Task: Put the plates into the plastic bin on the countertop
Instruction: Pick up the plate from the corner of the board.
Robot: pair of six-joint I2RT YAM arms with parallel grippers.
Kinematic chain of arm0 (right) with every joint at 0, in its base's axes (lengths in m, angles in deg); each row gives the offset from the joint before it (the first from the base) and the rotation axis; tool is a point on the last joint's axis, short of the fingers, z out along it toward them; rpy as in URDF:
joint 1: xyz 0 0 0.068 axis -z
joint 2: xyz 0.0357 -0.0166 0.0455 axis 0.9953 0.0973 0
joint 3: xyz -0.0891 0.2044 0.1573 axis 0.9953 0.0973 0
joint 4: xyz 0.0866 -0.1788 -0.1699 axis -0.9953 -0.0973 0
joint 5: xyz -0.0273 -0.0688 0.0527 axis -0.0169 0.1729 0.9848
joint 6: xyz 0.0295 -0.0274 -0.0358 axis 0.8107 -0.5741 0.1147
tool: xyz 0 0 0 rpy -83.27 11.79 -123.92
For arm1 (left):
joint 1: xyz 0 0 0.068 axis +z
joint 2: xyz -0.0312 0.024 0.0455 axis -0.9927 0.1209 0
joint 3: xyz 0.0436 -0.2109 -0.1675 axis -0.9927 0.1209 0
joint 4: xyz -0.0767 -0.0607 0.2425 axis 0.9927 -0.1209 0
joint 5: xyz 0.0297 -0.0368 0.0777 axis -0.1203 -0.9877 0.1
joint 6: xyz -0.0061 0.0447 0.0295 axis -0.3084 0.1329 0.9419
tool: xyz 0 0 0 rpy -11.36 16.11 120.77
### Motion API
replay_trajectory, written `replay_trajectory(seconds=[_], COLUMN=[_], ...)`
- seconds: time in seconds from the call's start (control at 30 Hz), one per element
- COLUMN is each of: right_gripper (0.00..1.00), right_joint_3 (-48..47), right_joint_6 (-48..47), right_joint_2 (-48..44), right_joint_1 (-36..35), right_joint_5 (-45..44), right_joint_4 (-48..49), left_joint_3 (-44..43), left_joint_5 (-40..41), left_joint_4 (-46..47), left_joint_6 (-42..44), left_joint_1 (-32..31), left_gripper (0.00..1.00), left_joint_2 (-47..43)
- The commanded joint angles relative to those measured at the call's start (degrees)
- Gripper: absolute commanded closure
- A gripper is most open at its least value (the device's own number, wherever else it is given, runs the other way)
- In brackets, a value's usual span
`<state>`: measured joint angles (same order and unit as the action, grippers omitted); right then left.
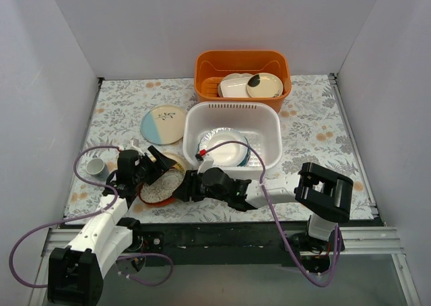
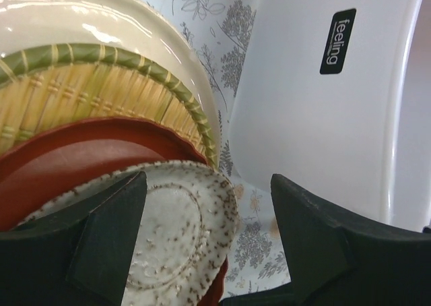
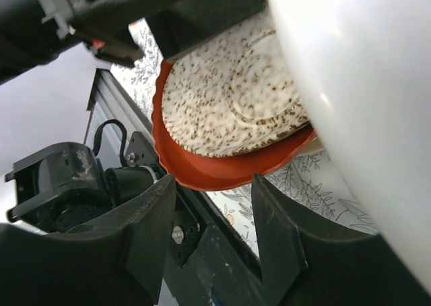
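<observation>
Both open and empty: the left gripper (image 2: 209, 185) over the speckled plate (image 2: 180, 233), the right gripper (image 3: 214, 185) just right of it.

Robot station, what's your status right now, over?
Left jaws and right jaws open, both empty. Speckled plate lies on the red plate beside the plastic bin, unlifted. Purple cable arcs over the bin.

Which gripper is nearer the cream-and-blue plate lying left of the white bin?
Left. The left gripper hovers just short of the cream-and-blue plate; the right gripper is farther back, at the plate stack's right edge.
</observation>
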<state>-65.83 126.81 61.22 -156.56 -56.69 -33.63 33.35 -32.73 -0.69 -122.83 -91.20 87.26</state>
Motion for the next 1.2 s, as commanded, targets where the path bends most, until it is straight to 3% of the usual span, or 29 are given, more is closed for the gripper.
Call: replay_trajectory(seconds=[0.0,0.4,0.63,0.83,1.17], right_gripper=[0.43,0.45,0.46,0.46,0.46], right_joint_3=[-0.64,-5.04,-6.28,-3.91,-1.53], right_joint_6=[1.25,0.99,0.9,0.38,-2.43], right_joint_2=[3.12,7.34,9.19,7.08,4.88], right_joint_1=[1.47,1.56,1.65,1.65,1.65], right_joint_5=[-7.63,-12.64,-14.14,-15.72,-13.79], right_joint_4=[-5.33,-10.6,-11.84,-10.52,-7.71], left_joint_3=[0.87,1.75,-2.02,-6.68,-7.3], left_joint_5=[-2.41,-1.98,4.96,15.32,20.7], left_joint_4=[-2.49,-4.16,-7.41,-9.79,-6.19], left_joint_6=[-1.6,-3.97,-1.7,1.3,2.18], left_joint_1=[-1.43,-5.04,-6.45,-6.54,-6.62], left_gripper=[0.28,0.32,0.3,0.26,0.25], left_joint_2=[-2.43,-4.46,-5.61,-1.92,10.03])
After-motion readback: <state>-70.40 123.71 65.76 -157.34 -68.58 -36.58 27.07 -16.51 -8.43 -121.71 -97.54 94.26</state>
